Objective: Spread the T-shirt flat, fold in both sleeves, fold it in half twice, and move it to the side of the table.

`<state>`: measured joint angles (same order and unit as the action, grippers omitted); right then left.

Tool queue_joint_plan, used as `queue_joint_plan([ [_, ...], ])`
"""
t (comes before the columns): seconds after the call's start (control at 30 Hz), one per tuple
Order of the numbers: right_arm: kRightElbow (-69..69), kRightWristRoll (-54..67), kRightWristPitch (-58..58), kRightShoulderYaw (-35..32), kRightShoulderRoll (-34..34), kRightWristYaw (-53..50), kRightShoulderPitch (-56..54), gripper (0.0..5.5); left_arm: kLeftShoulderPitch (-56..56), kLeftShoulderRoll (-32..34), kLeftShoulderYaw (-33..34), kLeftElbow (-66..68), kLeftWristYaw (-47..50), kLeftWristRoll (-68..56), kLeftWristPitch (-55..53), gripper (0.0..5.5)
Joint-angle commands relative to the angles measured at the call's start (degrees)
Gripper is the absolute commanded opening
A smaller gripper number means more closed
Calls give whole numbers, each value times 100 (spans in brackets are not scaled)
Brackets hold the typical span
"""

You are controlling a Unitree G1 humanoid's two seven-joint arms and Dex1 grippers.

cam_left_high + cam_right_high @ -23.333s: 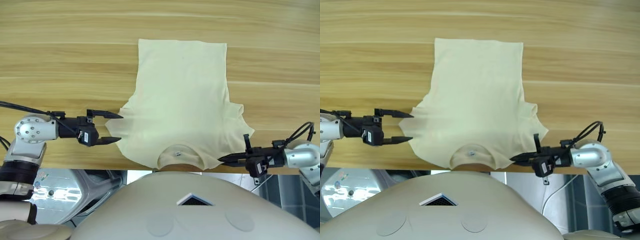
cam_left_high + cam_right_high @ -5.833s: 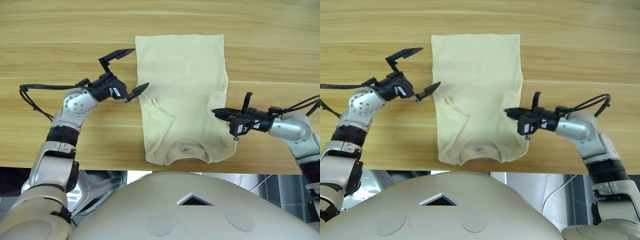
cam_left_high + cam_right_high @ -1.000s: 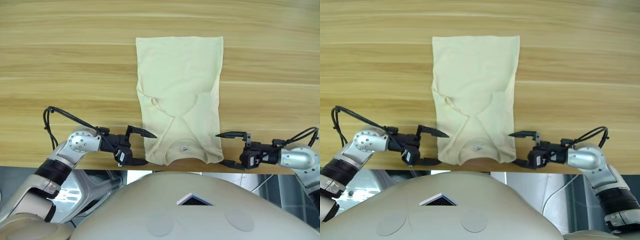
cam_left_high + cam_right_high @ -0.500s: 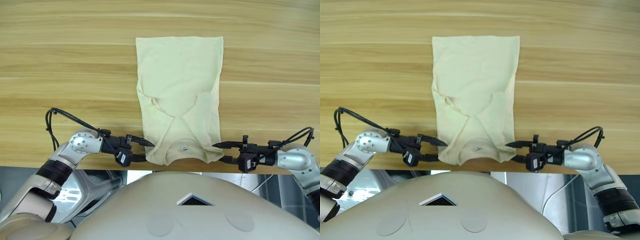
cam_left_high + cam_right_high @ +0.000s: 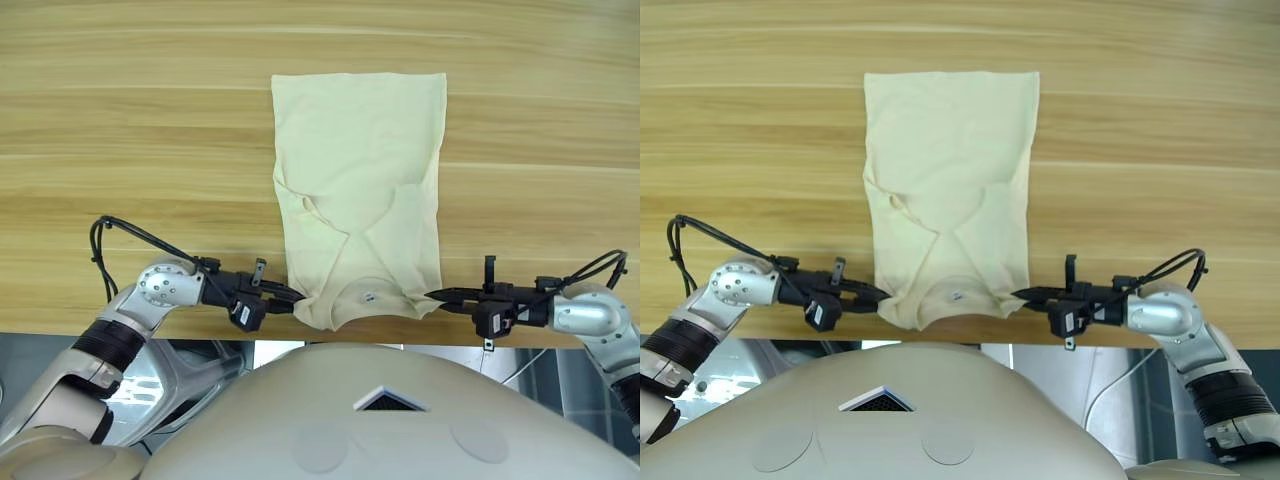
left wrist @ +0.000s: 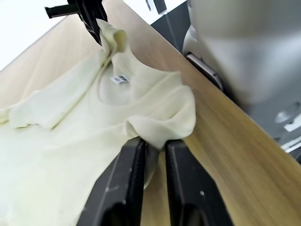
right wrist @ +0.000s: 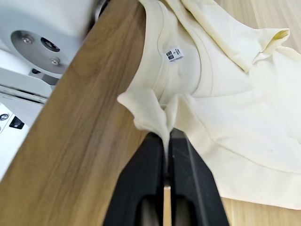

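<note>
The shirt (image 5: 360, 180) lies on the table (image 5: 130, 150), a narrow strip with both sleeves (image 5: 322, 215) already turned in across the chest. Its long axis runs straight away from the two grippers. The collar (image 5: 372, 286) points toward the robot at the near table edge, between the two sets of fingertips, and the hem (image 5: 358, 76) is at the far end.

The left gripper (image 5: 288, 297) is pinching the shoulder corner on its own side. In its wrist view the fingers (image 6: 136, 155) are pressed in on a raised bunch of cloth. The right gripper (image 5: 432, 297) does the same at the opposite corner, its fingers (image 7: 181, 150) pressed together with a thin ridge of fabric standing up between them. I can't tell whether either pinch takes in every layer or only the top ones.

Holding the two outer corners, rather than the collar between them, looks meant to hold the near edge straight and the tucked sleeves in place. From here the likely step is the first half fold, lifting this end and carrying it forward along the long axis to meet the hem. Both arms would need to travel evenly or the strip will skew.
</note>
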<state>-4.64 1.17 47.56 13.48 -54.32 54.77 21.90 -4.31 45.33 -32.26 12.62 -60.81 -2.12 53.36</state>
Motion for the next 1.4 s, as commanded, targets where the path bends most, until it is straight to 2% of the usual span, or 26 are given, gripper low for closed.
queue_joint_plan([
  [0.03,-16,74,-11,13,23,-17,-110,0,129,-21,62,-2,-29,-125,-45,76],
  [0.3,14,101,60,92,-10,36,-143,0,150,3,83,-59,-65,-301,-63,76],
  [0.43,75,119,38,91,-25,30,-117,0,132,38,61,-127,-113,-368,-80,14],
  [0.5,84,116,26,93,-20,28,-120,0,117,53,61,-157,-145,-389,-98,2],
  [0.87,174,212,121,118,-107,93,-25,0,-2,160,70,-346,-218,-491,-109,2],
  [1.4,877,1510,1024,104,-951,466,732,0,-609,947,452,-1239,-569,-1970,211,2],
])
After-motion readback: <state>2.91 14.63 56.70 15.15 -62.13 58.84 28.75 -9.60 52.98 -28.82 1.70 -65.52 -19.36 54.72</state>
